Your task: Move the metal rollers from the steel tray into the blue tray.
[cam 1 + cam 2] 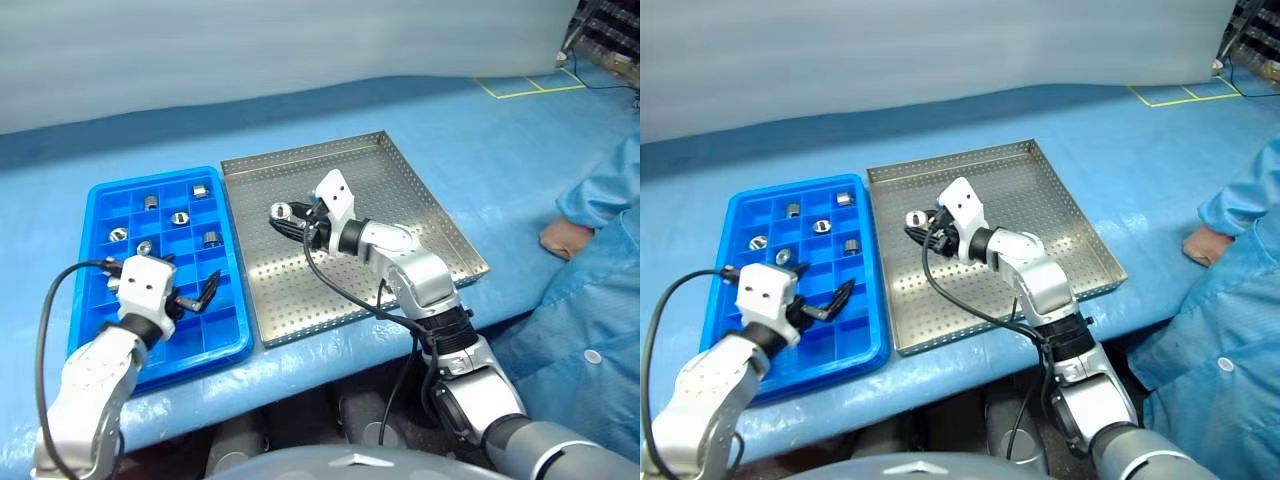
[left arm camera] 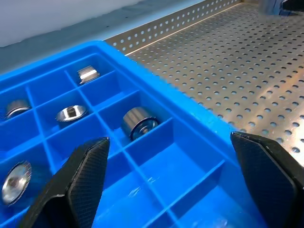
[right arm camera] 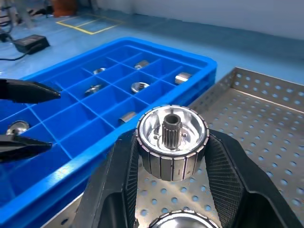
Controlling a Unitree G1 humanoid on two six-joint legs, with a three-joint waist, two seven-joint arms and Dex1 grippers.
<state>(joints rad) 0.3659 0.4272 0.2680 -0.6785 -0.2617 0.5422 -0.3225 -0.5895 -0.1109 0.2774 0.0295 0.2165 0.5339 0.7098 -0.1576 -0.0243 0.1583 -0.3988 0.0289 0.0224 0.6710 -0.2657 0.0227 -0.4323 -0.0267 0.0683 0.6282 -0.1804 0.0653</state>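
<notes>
Nearest the robot, the left gripper (image 1: 192, 298) hangs over the near part of the blue tray (image 1: 92, 200), its fingers (image 2: 78, 183) spread wide with nothing between them. Seven rollers sit in the compartments under and beyond it, one per compartment, including one (image 2: 138, 123) just past the fingers and one (image 1: 200, 190) at the far edge. The blue tray lies just beside the steel tray (image 1: 420, 190), on its left, both on a blue-covered table (image 1: 480, 130). Over the steel tray's left part, the right gripper (image 3: 172, 151) is clamped on a ribbed roller (image 3: 172, 138), held clear of the perforated floor. Another roller (image 3: 178, 221) shows partly just below it. At the right, a person's blue sleeve (image 1: 600, 190) and hand (image 1: 565, 238) rest on the table.
</notes>
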